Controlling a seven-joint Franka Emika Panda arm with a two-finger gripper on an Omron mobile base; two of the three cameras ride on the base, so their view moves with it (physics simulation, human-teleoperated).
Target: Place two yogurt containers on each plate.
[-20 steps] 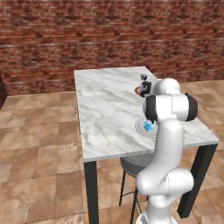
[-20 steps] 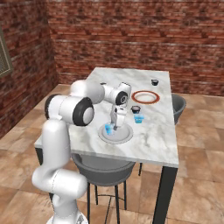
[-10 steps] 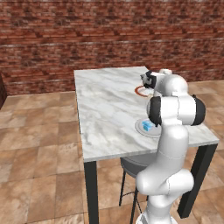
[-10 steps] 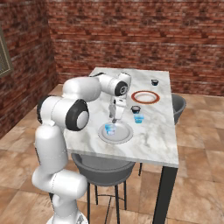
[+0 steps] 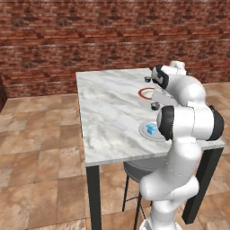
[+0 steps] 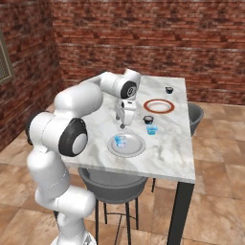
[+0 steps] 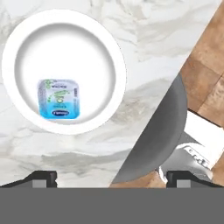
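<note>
In the right base view the gripper (image 6: 125, 123) hangs over the marble table (image 6: 167, 148) near the middle of the frame, just up and left of the pale grey plate (image 6: 135, 150). In the hand view its two dark fingertips (image 7: 41, 176) sit far apart at the bottom corners with nothing between them, so the jaws are released and empty. That plate holds one light blue yogurt cup (image 6: 120, 140), lying in its lower left part in the hand view (image 7: 59, 98). The coming move, as I judge it, turns on the second light blue cup (image 6: 151, 129), which stands on bare marble to the right of the gripper in the right base view, level with it and just below a dark cup (image 6: 148, 119). These cups are squat with no long axis to speak of, so the jaws need no particular turn. The rimmed plate (image 6: 159, 106) lies further up and right, empty. Another dark cup (image 6: 169, 89) stands beyond it near the table's far edge. Counted: two plates, four cups, two blue and two dark, with one cup placed and three still to go.
</note>
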